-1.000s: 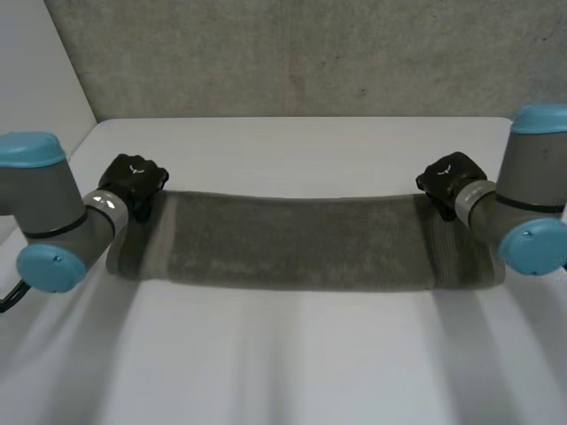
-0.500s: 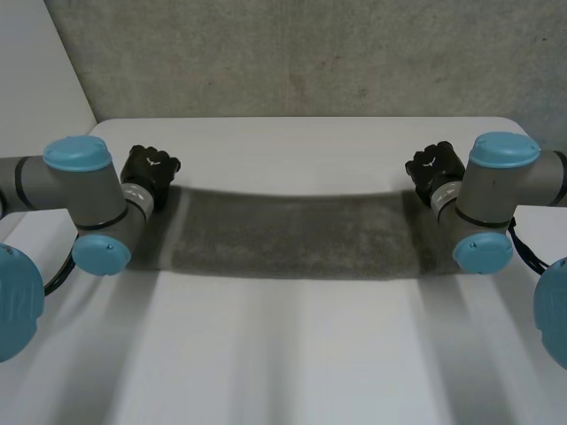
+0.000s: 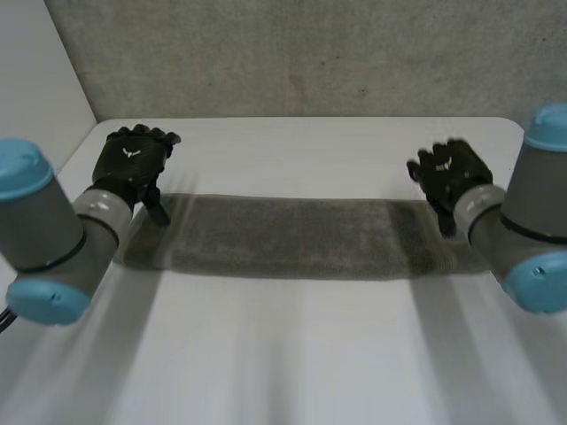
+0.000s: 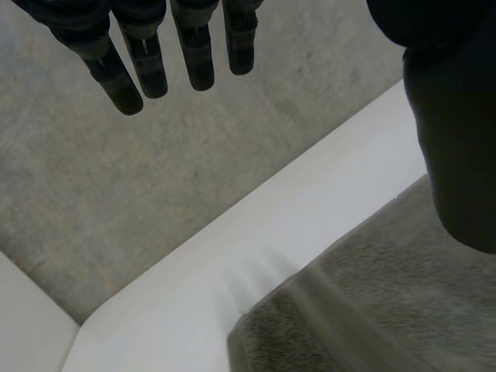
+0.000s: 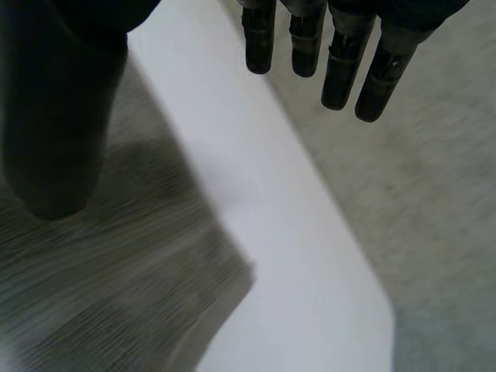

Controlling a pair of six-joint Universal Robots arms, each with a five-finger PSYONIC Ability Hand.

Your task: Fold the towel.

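Note:
A grey towel (image 3: 297, 236) lies flat across the white table (image 3: 292, 354) as a long folded strip. My left hand (image 3: 133, 161) hovers above the strip's left end with straight fingers (image 4: 143, 62) and the thumb (image 4: 457, 147) spread wide, holding nothing. At the strip's right end my right hand (image 3: 450, 175) is lifted off the cloth, its fingers (image 5: 333, 54) straight and the thumb (image 5: 58, 116) apart from them. The left end of the towel (image 4: 364, 302) lies below the left thumb. Under the right thumb lies the right end of the towel (image 5: 108, 271).
A grey concrete wall (image 3: 292, 53) rises behind the table's far edge. White tabletop stretches in front of the towel and in a band behind it. The table's far right corner (image 5: 372, 294) lies beyond my right hand.
Both hands have opened and let go of the towel's ends, then lifted off it. The towel has settled flat on the table.

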